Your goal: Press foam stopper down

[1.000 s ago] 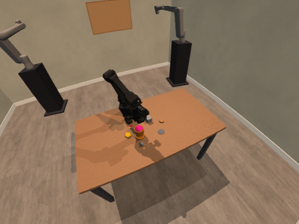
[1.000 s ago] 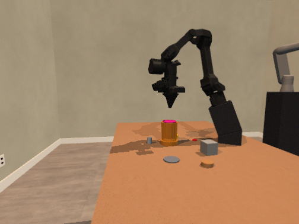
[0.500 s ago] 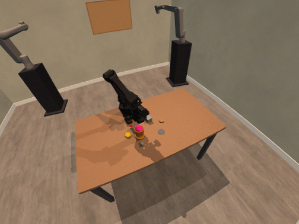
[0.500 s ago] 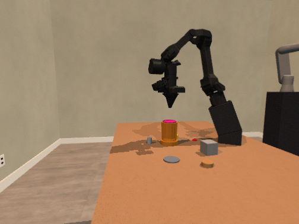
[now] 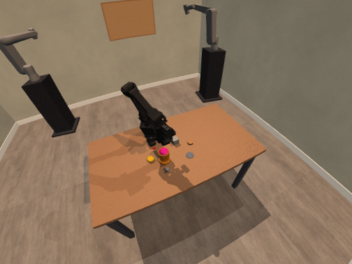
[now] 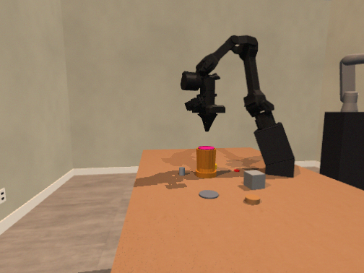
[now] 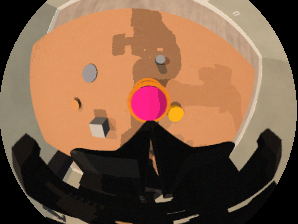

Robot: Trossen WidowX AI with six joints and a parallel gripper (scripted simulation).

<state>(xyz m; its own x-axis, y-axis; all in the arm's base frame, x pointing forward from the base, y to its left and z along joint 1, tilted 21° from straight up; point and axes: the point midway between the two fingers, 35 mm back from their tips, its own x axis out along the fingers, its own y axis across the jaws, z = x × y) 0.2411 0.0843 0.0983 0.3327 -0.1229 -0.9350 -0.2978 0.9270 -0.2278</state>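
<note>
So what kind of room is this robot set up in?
Probably a robot test room or lab, not a home. A black arm is mounted on a wooden table, and two black pedestals carry grey robot arms by bare walls. Only a few small props surround the orange jar.

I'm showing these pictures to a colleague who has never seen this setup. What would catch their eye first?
Probably the bright pink foam stopper capping the orange jar, upright near the middle of the table. Next, the black arm with its shut gripper poised in the air directly above the stopper, touching nothing.
</note>
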